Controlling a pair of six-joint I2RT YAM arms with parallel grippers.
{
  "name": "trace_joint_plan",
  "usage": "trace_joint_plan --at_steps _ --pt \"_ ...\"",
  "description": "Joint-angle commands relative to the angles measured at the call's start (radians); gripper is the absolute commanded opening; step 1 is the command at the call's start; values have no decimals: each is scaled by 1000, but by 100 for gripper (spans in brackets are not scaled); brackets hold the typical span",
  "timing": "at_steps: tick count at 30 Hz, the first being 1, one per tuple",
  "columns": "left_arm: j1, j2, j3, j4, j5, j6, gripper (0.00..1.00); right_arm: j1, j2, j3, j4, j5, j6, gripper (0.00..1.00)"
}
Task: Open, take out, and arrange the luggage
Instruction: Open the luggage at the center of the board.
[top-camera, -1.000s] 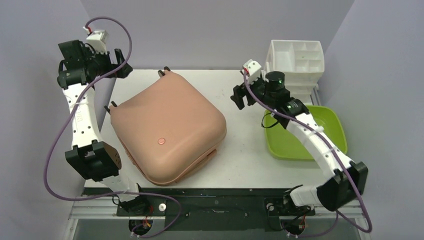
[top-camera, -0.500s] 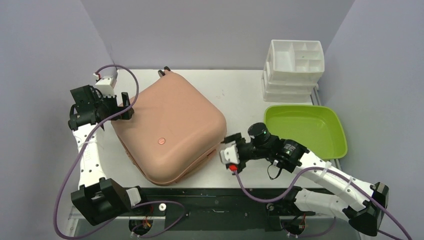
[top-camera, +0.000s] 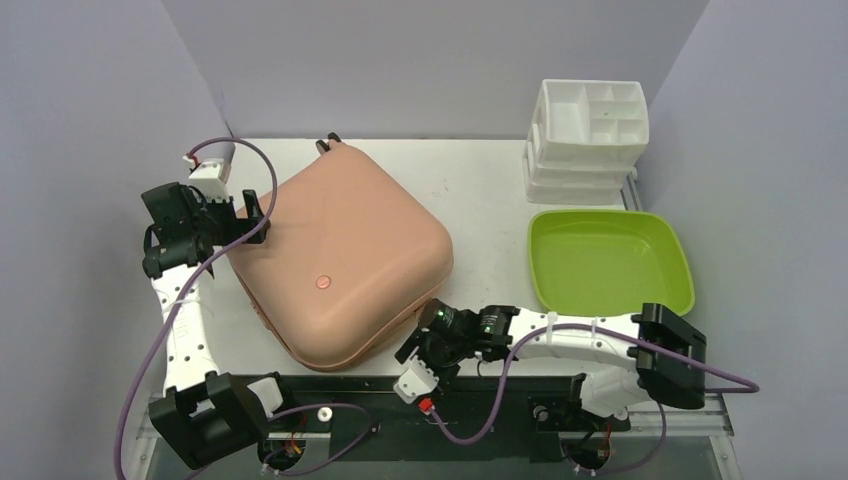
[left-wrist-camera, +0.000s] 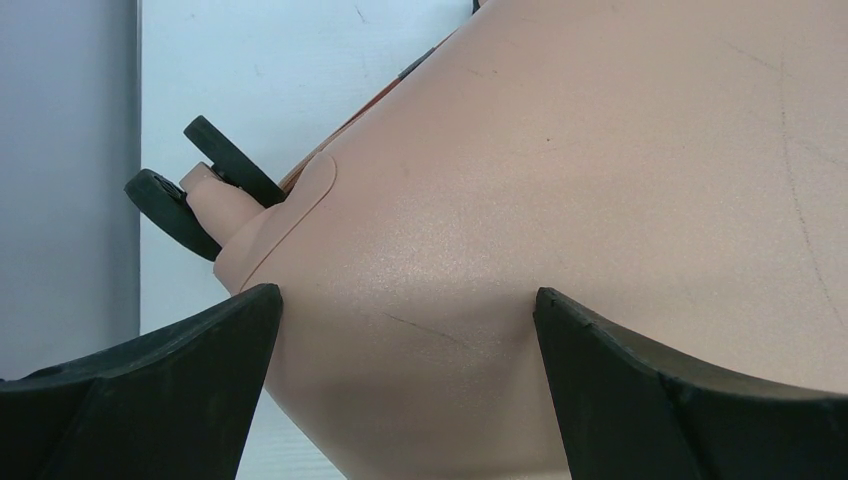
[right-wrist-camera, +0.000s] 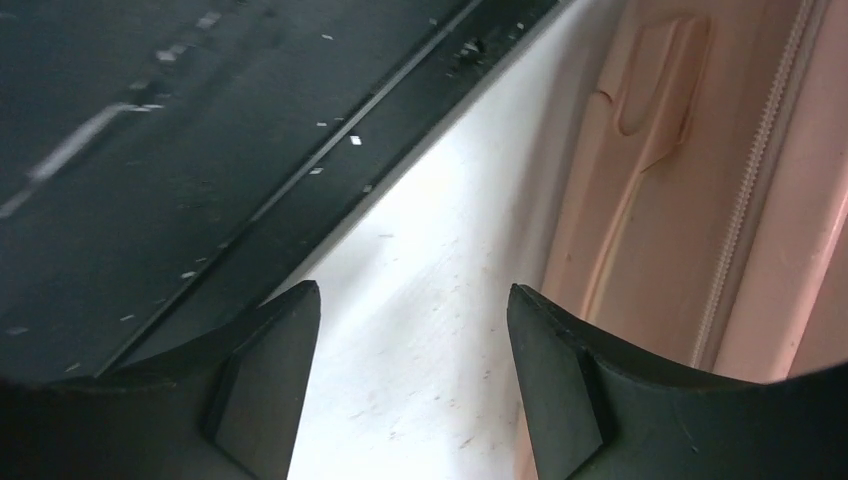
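While hanging low at the table's (top-camera: 480, 200) near edge, keeps jaws spread over bare white surface with nothing between them (right gripper (right-wrist-camera: 413, 375), this), zipper (right-wrist-camera: 750, 180) of the suitcase (top-camera: 340, 255) just alongside. Lies shut and flat, left of centre, turned at an angle: salmon-pink hard shell, rounded corners, one small round dot (top-camera: 322, 283) on top. Further back, straddles a rounded corner beside a dark wheel (left-wrist-camera: 165, 210), jaws spread wide (left gripper (left-wrist-camera: 407, 295)); cannot tell whether touching. To the right, lime-green tray (top-camera: 610, 260), bare inside. Behind it, white stacked organizer (top-camera: 580, 160), top compartments showing only white.
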Motion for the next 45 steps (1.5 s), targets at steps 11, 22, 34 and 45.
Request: trace_joint_plan --at_steps 11,22,34,45 --pt "24 -16 10 50 44 -21 96 -11 173 69 407 192 148 71" --pt "34 -33 -7 62 66 -27 96 -168 64 12 446 184 225 73" --pt "41 -34 -17 80 74 -44 96 -273 7 97 321 -51 265 74" --pt "49 -36 -26 82 84 -54 96 -122 183 110 376 31 230 69"
